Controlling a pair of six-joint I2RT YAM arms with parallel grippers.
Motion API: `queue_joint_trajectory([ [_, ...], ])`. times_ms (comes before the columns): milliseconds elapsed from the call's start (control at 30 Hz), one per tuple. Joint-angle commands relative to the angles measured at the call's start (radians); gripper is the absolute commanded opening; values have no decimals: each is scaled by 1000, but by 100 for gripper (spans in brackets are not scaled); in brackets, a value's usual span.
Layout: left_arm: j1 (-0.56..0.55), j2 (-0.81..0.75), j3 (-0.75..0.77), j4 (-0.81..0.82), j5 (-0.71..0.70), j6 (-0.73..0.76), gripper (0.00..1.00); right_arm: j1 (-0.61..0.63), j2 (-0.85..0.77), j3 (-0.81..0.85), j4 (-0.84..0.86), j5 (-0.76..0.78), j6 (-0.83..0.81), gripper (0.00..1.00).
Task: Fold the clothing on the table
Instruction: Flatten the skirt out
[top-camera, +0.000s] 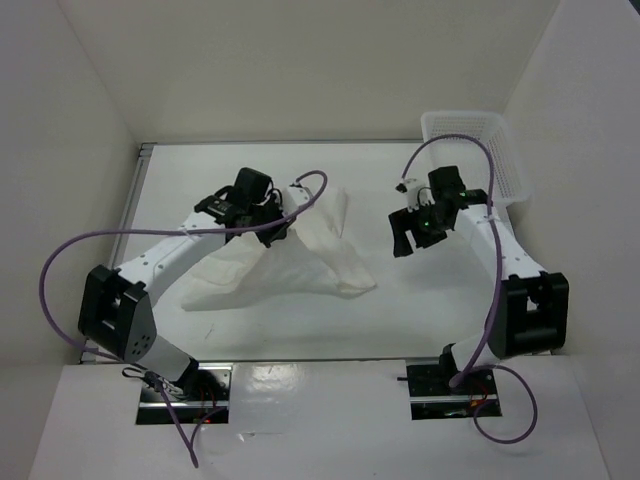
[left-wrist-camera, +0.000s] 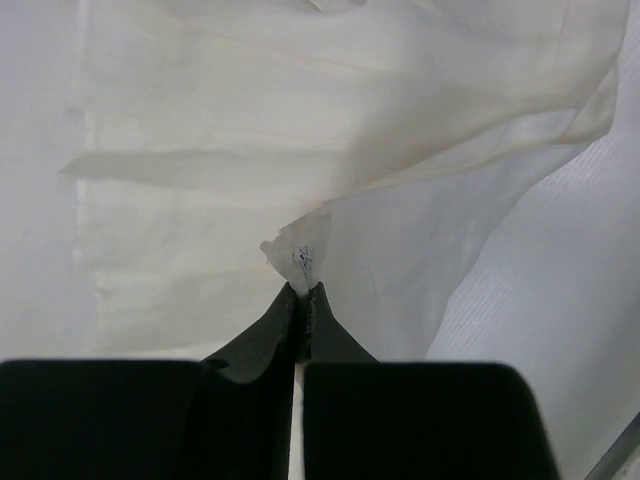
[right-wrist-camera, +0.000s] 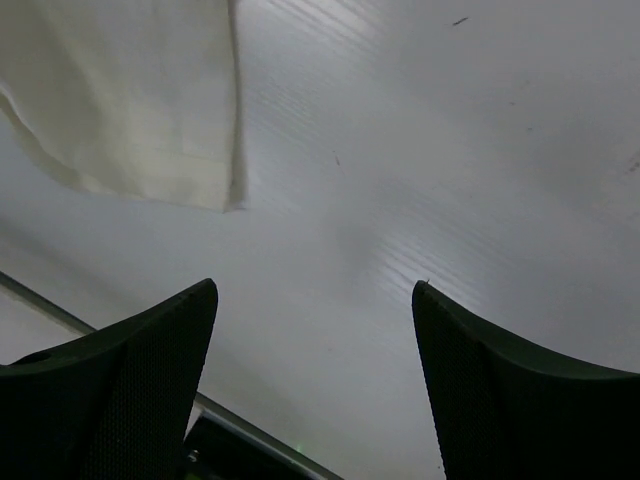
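Note:
The clothing (top-camera: 290, 260) is a thin white garment lying crumpled on the table (top-camera: 420, 310), its upper part pulled up into a peak. My left gripper (top-camera: 285, 212) is shut on a corner of that clothing (left-wrist-camera: 300, 255), with the pinched tip of fabric poking out above the closed fingertips (left-wrist-camera: 318, 300). The rest of the cloth hangs in soft folds beyond them. To the right, my right gripper (top-camera: 402, 240) hovers over bare table, open, with nothing between its fingers (right-wrist-camera: 160, 350). One corner of the clothing (right-wrist-camera: 150, 110) shows at the top left of the right wrist view.
A white mesh basket (top-camera: 478, 150) stands at the back right corner. A thin grey rail (top-camera: 140, 190) runs along the table's left side. White walls enclose the table on three sides. Purple cables loop over both arms.

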Motion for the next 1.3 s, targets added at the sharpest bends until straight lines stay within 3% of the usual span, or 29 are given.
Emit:
queue_joint_trajectory([
  [0,40,-62,18,-45,33,-32,0,84,65,41,1,44,-11,83],
  [267,97,-118,-57,-54,80,-63,0,240,258,98,12,9,-2,79],
  [400,118,-149,-89,-72,80,-63,0,293,367,153,34,-70,16,68],
  [700,155,-189,-118,-92,89,-72,0,293,499,209,64,-150,26,62],
  [1167,164,-227,-154,-101,108,-72,0,373,577,178,55,-256,17,62],
  [1267,164,-228,-154,-101,108,-72,0,382,603,189,55,-270,17,57],
])
